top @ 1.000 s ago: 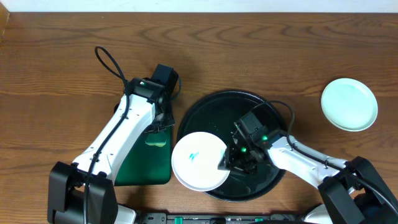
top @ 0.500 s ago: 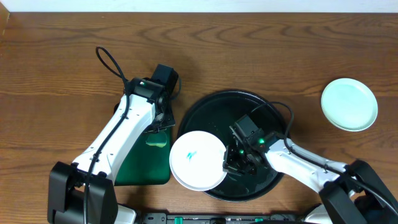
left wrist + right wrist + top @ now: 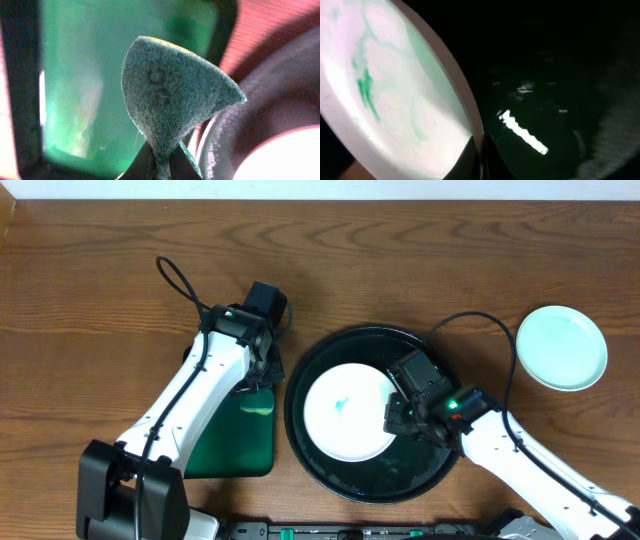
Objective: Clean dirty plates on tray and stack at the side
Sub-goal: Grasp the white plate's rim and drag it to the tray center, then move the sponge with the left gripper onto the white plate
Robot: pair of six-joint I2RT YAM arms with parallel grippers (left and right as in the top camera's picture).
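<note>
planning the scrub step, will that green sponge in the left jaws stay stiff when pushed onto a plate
Probably floppy: the sponge is folded where the left gripper pinches it between its jaws, so it should squash under pressure. Its coarse, fibrous face suggests it grips rather than slides.

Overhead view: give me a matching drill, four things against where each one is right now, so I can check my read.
Things:
1. scribbled plate
2. plain plate
3. sponge
4. green tray

Places:
A. lying on the table, left of the black tray
B. on the table, right of the black tray
C. pinched in the left gripper
D. over the black tray, rim pinched by the right gripper

Pairs: 1-D, 2-B, 3-C, 4-A.
</note>
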